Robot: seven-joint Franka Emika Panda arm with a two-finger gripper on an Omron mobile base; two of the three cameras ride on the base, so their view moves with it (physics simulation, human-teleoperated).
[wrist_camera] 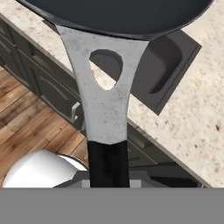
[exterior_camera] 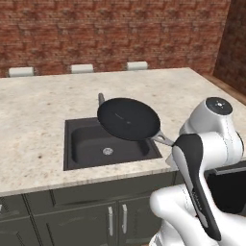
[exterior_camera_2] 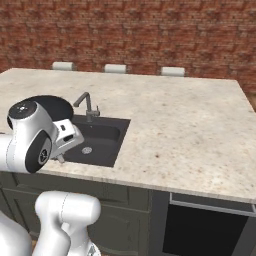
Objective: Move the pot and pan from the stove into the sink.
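- Left base view: the black frying pan (exterior_camera: pixel 129 118) is held in the air above the sink (exterior_camera: pixel 77 144), tilted, its round body covering the basin's rear right part and the lower part of the faucet (exterior_camera: pixel 101 99) behind it.
- The pan's handle runs toward the arm, and its far end is hidden behind the white forearm.
- Hand view: the gripper (wrist_camera: pixel 108 181) is closed on the black grip of the handle; the fingertips are cut off at the bottom edge.
- Right base view: the pan (exterior_camera_2: pixel 55 106) is mostly hidden behind the arm's joint, left of the sink (exterior_camera_2: pixel 112 145); the faucet (exterior_camera_2: pixel 88 105) stands clear at the basin's rear rim.
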